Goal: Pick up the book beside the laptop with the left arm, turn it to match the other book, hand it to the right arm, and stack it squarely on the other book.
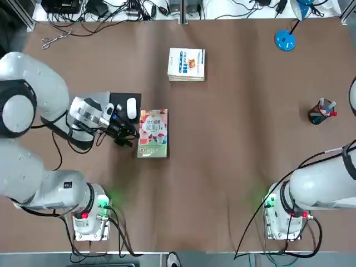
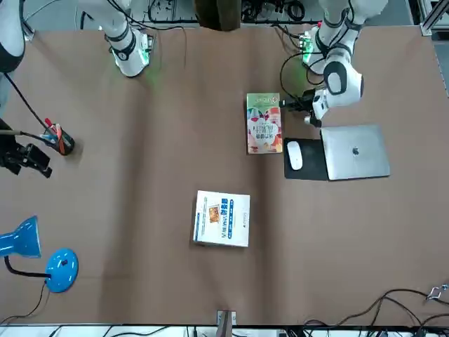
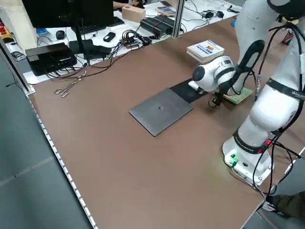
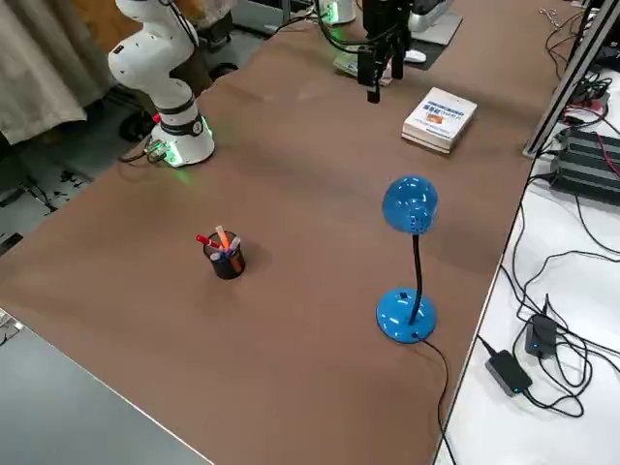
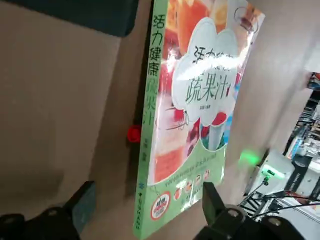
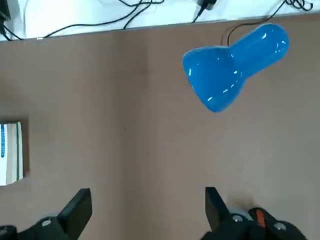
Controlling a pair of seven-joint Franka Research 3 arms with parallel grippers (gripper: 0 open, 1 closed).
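The left end effector (image 1: 129, 135) sits low at the spine edge of the book (image 1: 153, 133), jaws apart and turned sideways, nothing held. The book lies flat on the bench (image 1: 233, 150), just beside the mouse pad (image 2: 306, 160) and laptop (image 2: 354, 152). Being thin, it may simply slide away if a fingertip fails to get under. Farther right, the right end effector (image 2: 28, 159) hangs idle, jaws apart, well away from the other book (image 1: 186, 64).

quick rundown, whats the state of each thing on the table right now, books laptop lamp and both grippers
book: flat on table, cover up, not gripped
other book: flat, apart, nothing stacked on it
laptop: lid closed
lamp: upright
pen cup: upright, pens inside
left gripper: jaws open, at the book's edge
right gripper: jaws open, empty, away from books
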